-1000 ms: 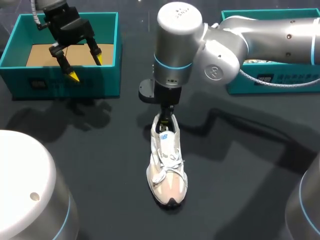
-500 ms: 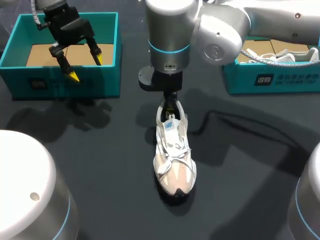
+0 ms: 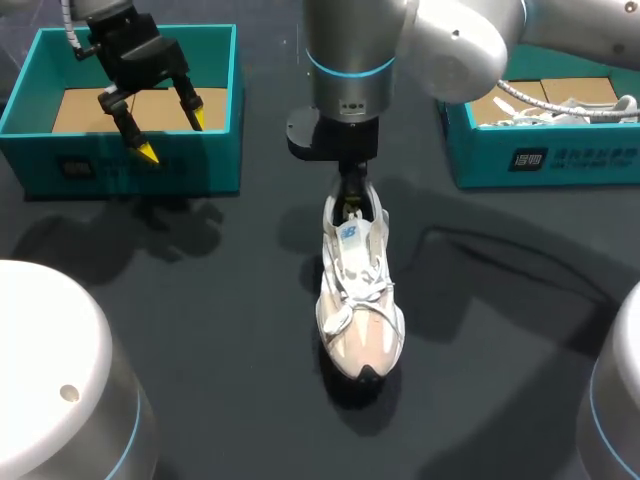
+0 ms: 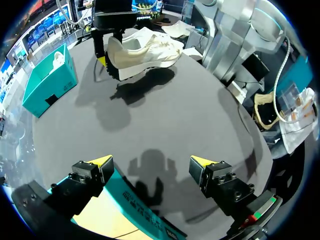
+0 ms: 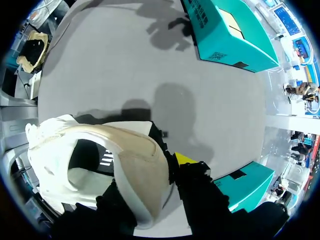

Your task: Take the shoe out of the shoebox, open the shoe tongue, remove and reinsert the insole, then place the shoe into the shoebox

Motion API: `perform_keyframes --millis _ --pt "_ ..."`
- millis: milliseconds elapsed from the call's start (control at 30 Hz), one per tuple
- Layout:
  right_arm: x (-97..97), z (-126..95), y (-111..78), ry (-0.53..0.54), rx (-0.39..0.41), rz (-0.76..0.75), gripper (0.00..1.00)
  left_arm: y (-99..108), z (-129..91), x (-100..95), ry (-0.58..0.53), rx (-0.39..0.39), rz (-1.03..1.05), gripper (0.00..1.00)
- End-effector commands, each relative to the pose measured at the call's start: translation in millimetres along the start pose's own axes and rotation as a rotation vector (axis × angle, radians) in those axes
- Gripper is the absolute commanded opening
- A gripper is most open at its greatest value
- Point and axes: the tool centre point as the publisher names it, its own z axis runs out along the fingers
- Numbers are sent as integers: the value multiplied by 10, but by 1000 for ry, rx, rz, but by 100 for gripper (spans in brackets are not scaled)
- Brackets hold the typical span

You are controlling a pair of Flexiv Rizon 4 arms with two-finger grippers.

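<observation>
The right tool (image 3: 350, 197) is clenched on the heel of the shoe (image 3: 360, 300), coming down onto it from above over the middle of the bench (image 3: 200, 300). In the right wrist view the heel collar sits between the fingers of the right tool (image 5: 150, 172): one yellow-tipped finger (image 5: 185, 159) is pressed to the outside of the heel and the other goes down into the opening of the shoe (image 5: 75, 150).

The shoe is white and pale beige with white laces and a dark toe tip. Its heel faces the far edge of the bench and its toe the near edge. Seen from the left wrist, the shoe (image 4: 142, 50) hangs clear of the bench, with its shadow lying apart beneath it.

The left tool (image 3: 172, 135) is released and holds nothing. It hovers over the left shoebox (image 3: 120, 170), a teal box with a cardboard-brown floor at the far left corner of the bench. In its own view the left tool (image 4: 150, 162) has its yellow tips spread wide above the rim of that box (image 4: 135, 200).

The right shoebox (image 3: 540, 160), also teal, stands at the far right edge, well apart from the held shoe. A second white shoe (image 3: 560, 105) lies inside it.
</observation>
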Motion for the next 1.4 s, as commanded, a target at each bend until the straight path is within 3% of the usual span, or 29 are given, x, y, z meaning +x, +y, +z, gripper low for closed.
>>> perform_keyframes --millis 33,67,267,433,600,1133,1400 --pt "3 -7 -10 0 -2 0 0 5 -2 2 1 -2 1 100" --pt "3 -7 -10 0 -2 0 0 5 -2 2 1 -2 1 100" --pt "-96 -311 -408 -12 60 28 0 5 -2 2 1 -2 1 100" --pt "-347 -650 -776 -44 135 -20 0 5 -2 2 1 -2 1 100" --pt "-592 -907 -1146 -127 133 -7 0 5 -2 2 1 -2 1 100" --pt "-635 -949 -1188 -134 138 -9 0 5 -2 2 1 -2 1 100" --pt "-1135 -1403 -1909 -221 211 19 0 5 -2 2 1 -2 1 100"
